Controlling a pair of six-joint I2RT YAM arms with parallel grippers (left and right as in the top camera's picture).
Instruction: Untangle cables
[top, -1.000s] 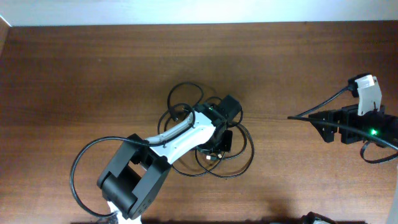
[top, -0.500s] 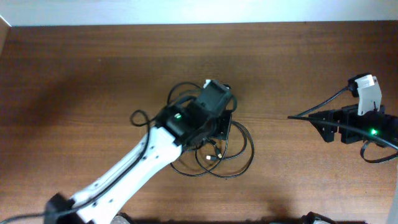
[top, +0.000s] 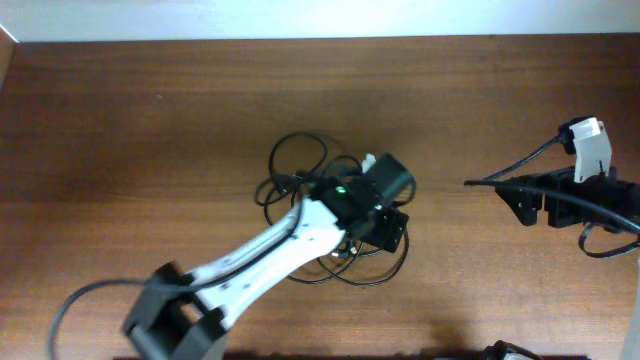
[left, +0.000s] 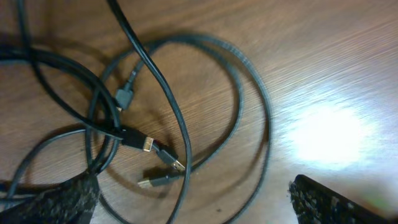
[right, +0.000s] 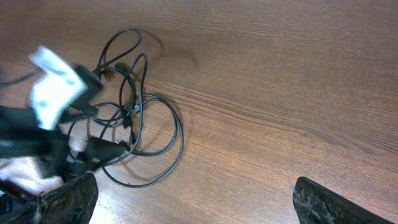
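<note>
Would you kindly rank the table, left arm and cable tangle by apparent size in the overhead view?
1. Table.
2-3. Left arm and cable tangle cover similar areas; the arm sits nearer the camera, so unranked.

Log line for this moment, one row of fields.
cables: tangled on table | left tool: open above cables, empty | right tool: open, away from cables, empty

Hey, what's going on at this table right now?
The left claw hovers open over a tangled pile of thin black cables in the middle of the wooden table, holding nothing. The right claw sits open off to the right side, apart from the pile. The cables are still looped over one another, so the untangling isn't done.
</note>
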